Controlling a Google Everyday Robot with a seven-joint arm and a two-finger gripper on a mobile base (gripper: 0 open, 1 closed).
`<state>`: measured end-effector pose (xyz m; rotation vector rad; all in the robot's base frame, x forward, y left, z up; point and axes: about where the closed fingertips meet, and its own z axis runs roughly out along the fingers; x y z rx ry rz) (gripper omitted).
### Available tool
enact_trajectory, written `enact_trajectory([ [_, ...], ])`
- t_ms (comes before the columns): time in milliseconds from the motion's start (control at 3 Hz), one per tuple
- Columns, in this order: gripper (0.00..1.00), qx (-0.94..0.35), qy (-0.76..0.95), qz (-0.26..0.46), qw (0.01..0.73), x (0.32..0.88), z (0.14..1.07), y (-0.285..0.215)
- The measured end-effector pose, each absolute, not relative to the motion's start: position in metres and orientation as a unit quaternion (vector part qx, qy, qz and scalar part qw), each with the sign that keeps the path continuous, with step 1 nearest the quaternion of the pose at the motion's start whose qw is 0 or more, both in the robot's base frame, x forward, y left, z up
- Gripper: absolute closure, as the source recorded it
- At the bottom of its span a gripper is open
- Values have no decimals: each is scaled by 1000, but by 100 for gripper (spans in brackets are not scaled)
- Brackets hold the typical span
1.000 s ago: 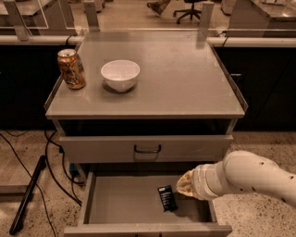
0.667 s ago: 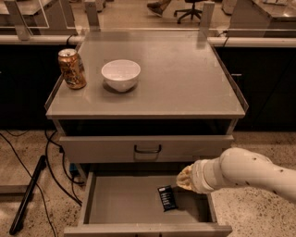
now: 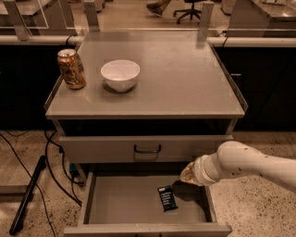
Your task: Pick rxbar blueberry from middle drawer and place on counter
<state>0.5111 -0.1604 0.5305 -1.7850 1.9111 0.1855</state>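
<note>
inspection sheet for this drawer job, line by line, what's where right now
surface: counter, flat grey metal with low side rims; the bar is not on it.
job's things: snack bar lies flat on the floor of the open drawer, right of middle.
clutter: gold-brown can upright and white bowl on the counter's left side, apart.
grippers: gripper over the drawer's right rear, up and right of the bar, apart from it.
cables: black cables on the floor left of the cabinet.
surroundings: closed drawer with black handle above; office chair behind.
</note>
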Motion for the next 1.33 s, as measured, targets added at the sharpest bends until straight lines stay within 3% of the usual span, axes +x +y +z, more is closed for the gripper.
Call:
enact_trajectory([
  [333, 100, -658, 705, 69, 257, 511, 530, -160],
  [1333, 100, -634, 708, 190, 246, 482, 443, -145],
])
